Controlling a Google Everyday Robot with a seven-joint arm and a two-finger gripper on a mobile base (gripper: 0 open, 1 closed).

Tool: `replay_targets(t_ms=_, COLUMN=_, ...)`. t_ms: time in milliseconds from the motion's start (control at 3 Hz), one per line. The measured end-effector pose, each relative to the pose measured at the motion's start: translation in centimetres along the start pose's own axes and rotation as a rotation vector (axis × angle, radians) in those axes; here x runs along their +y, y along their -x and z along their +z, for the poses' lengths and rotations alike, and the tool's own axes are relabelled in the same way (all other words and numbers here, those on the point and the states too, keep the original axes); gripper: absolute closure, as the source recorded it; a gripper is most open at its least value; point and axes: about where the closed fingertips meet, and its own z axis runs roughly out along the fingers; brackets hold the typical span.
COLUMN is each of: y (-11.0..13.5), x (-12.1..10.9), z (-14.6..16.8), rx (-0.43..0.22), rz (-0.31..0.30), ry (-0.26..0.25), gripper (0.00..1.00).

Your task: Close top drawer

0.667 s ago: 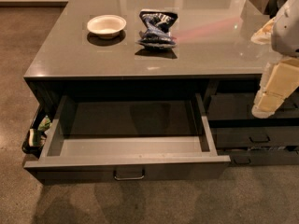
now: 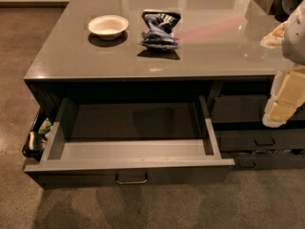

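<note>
The top drawer is a wide, shallow dark grey drawer under the counter's front edge. It stands pulled far out, its lighter grey inside bare. Its small metal bar handle sits at the centre of the front. My gripper, cream-coloured, hangs at the right edge of the camera view, to the right of the drawer and apart from it. It is in front of the narrower drawers and higher than the drawer opening.
On the grey counter top are a white bowl and a crumpled blue chip bag. Narrower dark drawers stack to the right. A black holder with items hangs at the cabinet's left side. Brown floor lies in front.
My gripper has barely moved at the right edge. The drawer stands as far out as before.
</note>
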Motion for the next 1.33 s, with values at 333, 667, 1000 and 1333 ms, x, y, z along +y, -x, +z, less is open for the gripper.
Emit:
replay_targets(t_ms=333, y=-0.9, x=2.0, z=0.2, rx=0.03, rz=-0.022, ry=-0.023, gripper=0.0)
replay_targets(t_ms=667, y=-2.4, x=4.2, z=1.7, rx=0.062, rz=-0.03, ry=-0.034, gripper=0.0)
replay_targets(t_ms=1000, y=-4.4, x=6.3, z=4.8, rx=0.093, rz=-0.026, ry=-0.016, gripper=0.0)
replay_targets(t_ms=1333, y=-6.5, x=8.1, z=8.2, rx=0.085, rz=0.002, ry=0.017, gripper=0.0)
